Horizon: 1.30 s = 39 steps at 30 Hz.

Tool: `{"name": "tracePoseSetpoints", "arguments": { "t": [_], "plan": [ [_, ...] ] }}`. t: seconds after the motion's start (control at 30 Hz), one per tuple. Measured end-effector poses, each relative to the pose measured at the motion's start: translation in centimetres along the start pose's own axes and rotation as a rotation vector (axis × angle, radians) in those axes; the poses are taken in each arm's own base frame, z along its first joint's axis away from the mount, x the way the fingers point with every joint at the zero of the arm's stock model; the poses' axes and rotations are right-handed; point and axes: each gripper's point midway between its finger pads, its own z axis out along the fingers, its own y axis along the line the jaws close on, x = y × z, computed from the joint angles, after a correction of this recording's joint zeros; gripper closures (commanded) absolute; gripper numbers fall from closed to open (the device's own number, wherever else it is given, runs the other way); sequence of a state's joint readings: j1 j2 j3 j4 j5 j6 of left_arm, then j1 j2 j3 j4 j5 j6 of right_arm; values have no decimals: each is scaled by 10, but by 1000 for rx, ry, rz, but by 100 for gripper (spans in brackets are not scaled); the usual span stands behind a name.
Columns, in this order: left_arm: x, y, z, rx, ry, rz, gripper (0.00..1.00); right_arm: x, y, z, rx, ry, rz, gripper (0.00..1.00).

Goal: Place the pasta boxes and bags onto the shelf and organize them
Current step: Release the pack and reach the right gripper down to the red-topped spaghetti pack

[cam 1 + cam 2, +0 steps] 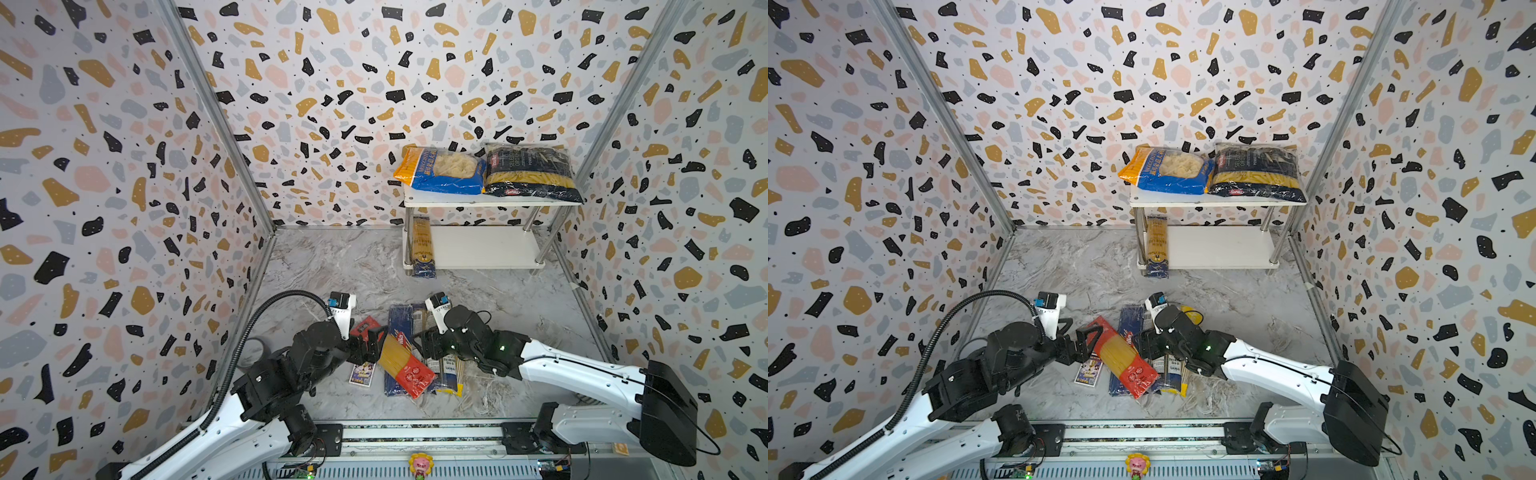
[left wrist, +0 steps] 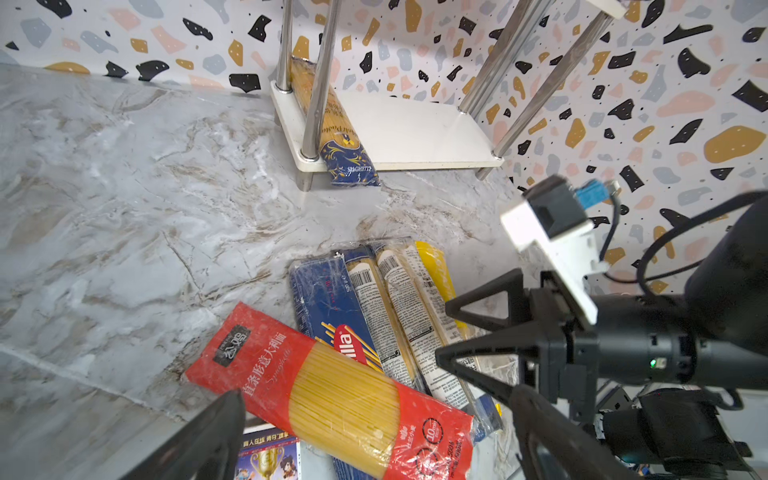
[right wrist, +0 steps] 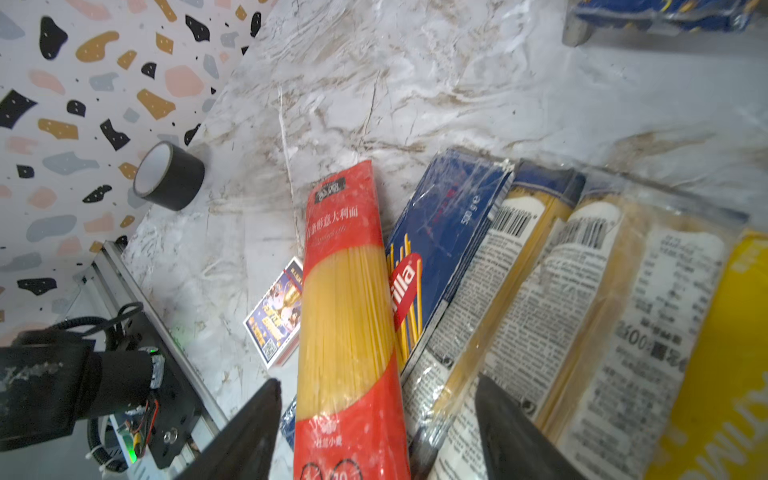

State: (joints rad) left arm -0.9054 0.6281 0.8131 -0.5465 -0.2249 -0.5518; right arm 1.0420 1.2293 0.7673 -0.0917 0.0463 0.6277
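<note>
Red spaghetti pack (image 3: 345, 316): tops near heap on tabletop (image 1: 332, 266), slanted over Barilla box (image 3: 449, 216) | slick crinkly film, stiff lengthwise, likely brittle, light; pinch mid-length | right gripper (image 3: 376, 380) fingers spread astride it, seemingly not touching | left gripper (image 1: 1094, 343) fingers wide apart, empty | shelf (image 1: 490, 203) far right, lower board mostly bare

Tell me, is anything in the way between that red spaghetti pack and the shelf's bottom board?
Nothing visible does. Only flat-lying pasta packs and bare table lie between the red pack and the shelf. One spaghetti pack already lies along the lower board's left edge; the rest of it is free.
</note>
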Motion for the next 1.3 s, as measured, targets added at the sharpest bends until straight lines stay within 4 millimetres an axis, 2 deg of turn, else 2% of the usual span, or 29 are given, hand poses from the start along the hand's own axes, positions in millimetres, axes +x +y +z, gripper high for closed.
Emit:
{"name": "tracePoseSetpoints", "arguments": {
  "t": [0.23, 0.37, 0.43, 0.6, 0.83, 1.13, 1.3],
  "plan": [
    [-31, -10, -24, -5, -3, 74, 0, 38, 25, 7, 1, 62, -82, 21],
    [-46, -12, -34, -28, -4, 120, 0, 64, 25, 22, 50, 123, -143, 20],
    [-52, -13, -37, -39, -1, 142, 0, 70, 23, 27, 75, 140, -166, 19],
    [-61, -12, -38, -79, 17, 204, 1, 66, 21, 33, 109, 132, -216, 15],
    [-64, -10, -28, -131, 56, 272, 1, 55, 34, 50, 112, 132, -297, 11],
    [-58, -11, -20, -132, 93, 336, 0, 85, 20, 80, 161, 244, -370, 11],
    [-57, -10, -20, -135, 100, 355, 0, 87, 18, 88, 191, 273, -392, 15]
  ]
}}
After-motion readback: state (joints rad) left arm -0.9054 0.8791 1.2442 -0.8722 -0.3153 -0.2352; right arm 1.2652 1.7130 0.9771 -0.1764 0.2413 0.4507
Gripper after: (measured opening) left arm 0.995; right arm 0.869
